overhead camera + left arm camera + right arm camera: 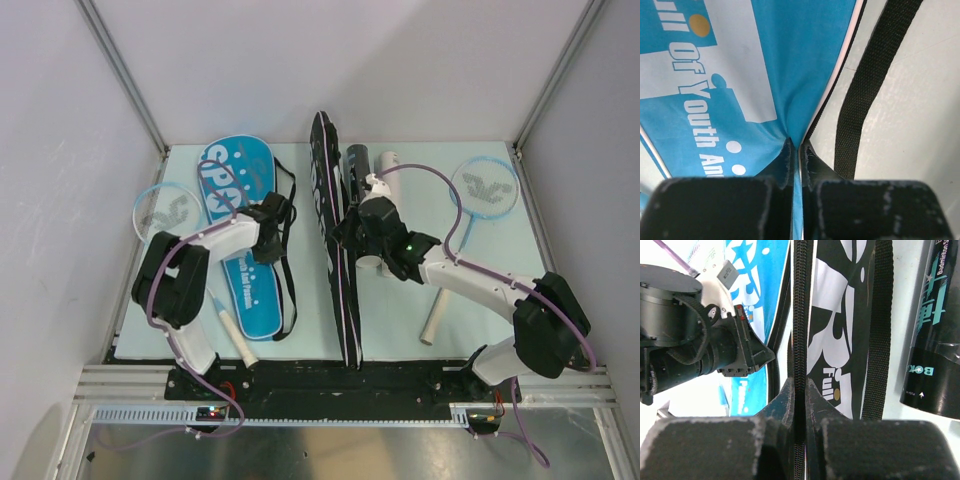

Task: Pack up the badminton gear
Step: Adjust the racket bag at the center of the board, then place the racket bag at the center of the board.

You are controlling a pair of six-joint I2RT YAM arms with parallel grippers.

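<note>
From above, you cannot see the tips of either tool. The left gripper [272,225] sits over the right edge of the flat blue cloth racket cover [240,275] with white letters, and its own body hides the fingers. The right gripper [352,232] is pressed against the tall black cloth racket cover [340,310], which stands on its thin edge in the middle of the pale table [400,330].

The arms hide other things too. The thin blue-framed racket on the left [165,210] goes under the left arm, and only its white handle pokes out below. The thin blue-framed racket on the right [485,187] goes under the right arm the same way. The white tube [388,162] beside the black tube [357,160] goes under the right arm, and a white round end shows below it. You cannot tell if that is the same tube.

The wrist cameras show what the top view hides. On the left, the two dark fingers [785,167] are pressed together with a fold of the blue cover's edge pinched between them. A black woven strap [865,85] lies just beside it on the table.

On the right, the fingers [785,400] are squeezed tight on the zipper edge of the black cover. The black tube, with teal writing, is cut off at the right side. The left gripper shows at the left, over the blue cover.
</note>
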